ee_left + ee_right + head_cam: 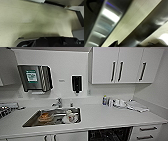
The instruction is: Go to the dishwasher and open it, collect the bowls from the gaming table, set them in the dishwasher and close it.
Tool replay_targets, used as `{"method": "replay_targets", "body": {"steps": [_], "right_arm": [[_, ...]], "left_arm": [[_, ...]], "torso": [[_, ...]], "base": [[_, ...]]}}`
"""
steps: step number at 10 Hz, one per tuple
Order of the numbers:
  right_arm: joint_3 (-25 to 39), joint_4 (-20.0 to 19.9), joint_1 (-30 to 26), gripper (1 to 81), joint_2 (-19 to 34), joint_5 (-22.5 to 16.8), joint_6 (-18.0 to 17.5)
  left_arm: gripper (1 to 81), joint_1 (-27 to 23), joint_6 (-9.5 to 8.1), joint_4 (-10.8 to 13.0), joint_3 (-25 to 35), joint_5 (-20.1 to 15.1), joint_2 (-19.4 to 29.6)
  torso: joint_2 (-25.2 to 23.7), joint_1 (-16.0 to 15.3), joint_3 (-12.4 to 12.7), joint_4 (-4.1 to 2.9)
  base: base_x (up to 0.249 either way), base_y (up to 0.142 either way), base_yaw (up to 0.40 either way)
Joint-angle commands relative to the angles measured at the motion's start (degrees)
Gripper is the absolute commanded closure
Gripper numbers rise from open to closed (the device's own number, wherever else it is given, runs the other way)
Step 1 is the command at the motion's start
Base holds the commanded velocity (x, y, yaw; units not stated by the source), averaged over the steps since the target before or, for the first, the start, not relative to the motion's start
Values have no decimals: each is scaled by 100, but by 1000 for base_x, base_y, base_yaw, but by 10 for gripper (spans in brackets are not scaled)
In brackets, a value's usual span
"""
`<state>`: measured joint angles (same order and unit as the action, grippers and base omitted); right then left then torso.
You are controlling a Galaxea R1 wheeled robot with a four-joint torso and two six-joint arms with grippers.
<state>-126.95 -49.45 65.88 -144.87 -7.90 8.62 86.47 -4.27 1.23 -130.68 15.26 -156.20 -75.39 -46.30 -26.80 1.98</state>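
Head view: I face a white kitchen counter point(105, 118) that runs left to right across the frame. Set into it is a rectangular steel sink point(30, 122), long axis parallel to the counter edge, holding an orange round dish point(45, 117) and some white crockery point(70, 117). A chrome tap point(58, 102) stands behind the sink.

Below the counter edge, right of centre, I see a dark rectangular opening point(110, 134) between the white cabinet fronts point(70, 137) and the white drawers with dark bar handles point(146, 133). This is where the dishwasher sits; its interior looks black with faint glints, and I cannot make out racks. The opening faces me.

Right wrist view: a brushed silver-grey metal panel point(102, 25) runs diagonally through the frame beside speckled pale floor point(134, 20). I cannot tell for certain that it is the dishwasher's door.

On the wall: a steel paper-towel dispenser point(35, 77), a black soap dispenser point(76, 83), and white upper cabinets with dark vertical handles point(125, 64). Small bottles point(105, 100) and a folded cloth point(136, 106) sit at the counter's back right.

Left wrist view: the same speckled pale floor point(31, 18).

End effectors: I cannot tell whether either is open or closed.
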Motion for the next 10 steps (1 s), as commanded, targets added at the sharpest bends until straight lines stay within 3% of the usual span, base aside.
{"method": "replay_targets", "body": {"steps": [1, 6, 8, 10], "right_arm": [[-57, 321, -158, 10, 193, -1108, 166], [-759, 567, 71, 10, -132, -1144, 175], [-821, 882, 158, 10, -246, -1135, 210], [-839, 1270, 308, 10, -492, -1082, 552]], "left_arm": [[10, -328, 31, 26, 51, -208, 88], [10, -328, 31, 26, 51, -208, 62], [10, -336, 31, 26, 43, -208, 71], [10, -336, 31, 26, -62, -208, 36]], "torso": [[0, 0, 0, 0], [-2, 6, 0, 0], [0, 5, -2, 0], [0, 2, -2, 0]], "base": [[-106, 0, 0], [-63, 0, 0], [0, 0, 0], [0, 0, 0]]}}
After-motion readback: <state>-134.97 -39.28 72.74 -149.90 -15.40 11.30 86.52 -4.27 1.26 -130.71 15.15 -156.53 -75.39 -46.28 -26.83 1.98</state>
